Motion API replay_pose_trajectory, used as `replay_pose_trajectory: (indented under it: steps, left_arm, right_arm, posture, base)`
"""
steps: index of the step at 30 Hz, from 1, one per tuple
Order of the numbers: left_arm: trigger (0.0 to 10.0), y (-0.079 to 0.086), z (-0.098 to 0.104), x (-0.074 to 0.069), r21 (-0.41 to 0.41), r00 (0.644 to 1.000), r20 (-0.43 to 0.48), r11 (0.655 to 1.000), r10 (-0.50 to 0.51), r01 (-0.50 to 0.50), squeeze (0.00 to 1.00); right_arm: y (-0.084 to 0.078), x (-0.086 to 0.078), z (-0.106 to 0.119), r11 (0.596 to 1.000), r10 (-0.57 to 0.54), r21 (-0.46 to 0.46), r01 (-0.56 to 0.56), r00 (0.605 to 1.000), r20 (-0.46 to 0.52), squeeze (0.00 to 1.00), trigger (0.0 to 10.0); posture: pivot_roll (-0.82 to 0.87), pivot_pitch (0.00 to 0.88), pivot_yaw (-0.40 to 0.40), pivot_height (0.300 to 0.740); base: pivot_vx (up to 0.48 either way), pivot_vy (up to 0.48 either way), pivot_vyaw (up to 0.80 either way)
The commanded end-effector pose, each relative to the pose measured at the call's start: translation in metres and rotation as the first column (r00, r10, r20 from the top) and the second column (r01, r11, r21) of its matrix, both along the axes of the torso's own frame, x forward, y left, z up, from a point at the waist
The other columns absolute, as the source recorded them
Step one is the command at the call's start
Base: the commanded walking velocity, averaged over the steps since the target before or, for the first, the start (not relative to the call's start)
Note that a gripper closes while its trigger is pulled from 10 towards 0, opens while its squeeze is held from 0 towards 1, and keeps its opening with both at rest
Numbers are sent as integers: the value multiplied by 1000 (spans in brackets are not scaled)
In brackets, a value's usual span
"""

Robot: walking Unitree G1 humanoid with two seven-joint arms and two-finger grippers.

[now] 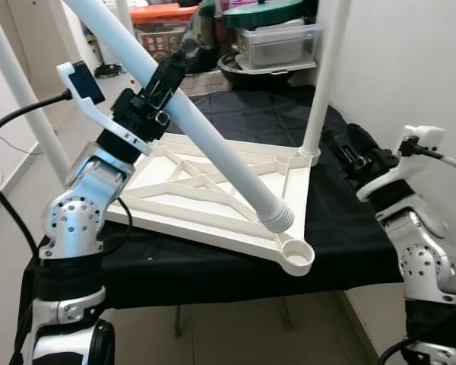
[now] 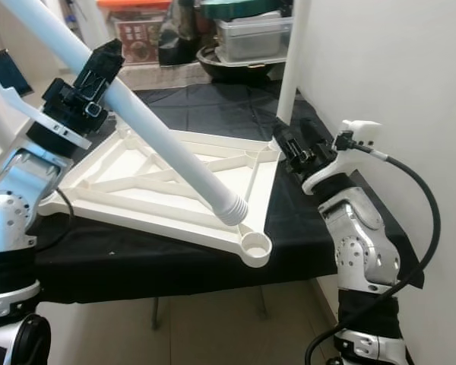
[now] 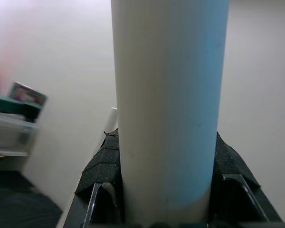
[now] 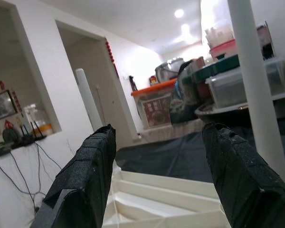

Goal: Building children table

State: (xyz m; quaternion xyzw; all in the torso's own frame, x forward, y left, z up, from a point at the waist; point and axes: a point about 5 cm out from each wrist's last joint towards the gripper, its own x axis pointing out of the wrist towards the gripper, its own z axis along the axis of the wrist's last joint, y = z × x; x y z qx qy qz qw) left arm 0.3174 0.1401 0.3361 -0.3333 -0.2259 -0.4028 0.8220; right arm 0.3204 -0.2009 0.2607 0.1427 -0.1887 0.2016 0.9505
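The upturned white tabletop [image 1: 213,190] lies underside-up on the black-draped work surface [image 1: 349,228], its ribs and corner sockets showing. The left gripper [image 1: 161,85] is clamped around a long white table leg [image 1: 213,148], holding it on a slant with the ribbed end [image 1: 277,217] hovering just above and beside the empty near corner socket [image 1: 297,254] (close, but not yet in). In the left wrist view the leg [image 3: 168,104] sits snug between the black fingers [image 3: 102,164], gripped well up from the ribbed end.

Over on the right, the right gripper [image 2: 289,144] waits with its fingers spread apart, empty, near the base of an upright leg [image 2: 289,76] that already stands in the far corner socket. Another upright leg [image 1: 26,99] stands at the left edge. Storage bins [image 1: 277,42] crowd the background.

Handling-wise, the leg looks like a hollow plastic tube: light, stiff, and smooth enough to slip or twist in a pinch. Held far from its tip, it will swing, so small wrist errors grow at the ribbed end. A grip lower on the shaft would probably steady the insertion. The tabletop seems light too and may slide on the cloth under a push, so the free right gripper could brace its rim near the socket.
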Motion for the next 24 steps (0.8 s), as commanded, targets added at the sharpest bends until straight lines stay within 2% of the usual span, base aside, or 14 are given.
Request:
replay_pose_trajectory:
  steps: [1, 19, 24]
  left_arm:
    - [10000, -1, 4, 0, 5, 1000, 28, 1000, -9, 9, 0]
    - [10000, -6, 2, 7, 17, 998, 41, 999, -39, 39, 0]
    - [10000, -9, 7, 11, 46, 996, 59, 997, -65, 63, 0]
  right_arm:
    - [6, -1, 8, 1000, 12, -14, -12, 999, 33, 0, 10000]
    - [12, -1, 8, 999, 18, -32, -17, 999, 48, 0, 10000]
    - [22, -2, 10, 998, 21, -58, -18, 998, 67, 0, 10000]
  posture:
    - [-36, 0, 47, 740]
    - [-35, 0, 45, 740]
    - [-5, 0, 43, 740]
  base:
    - [0, 0, -769]
    - [0, 0, -771]
    - [0, 0, -80]
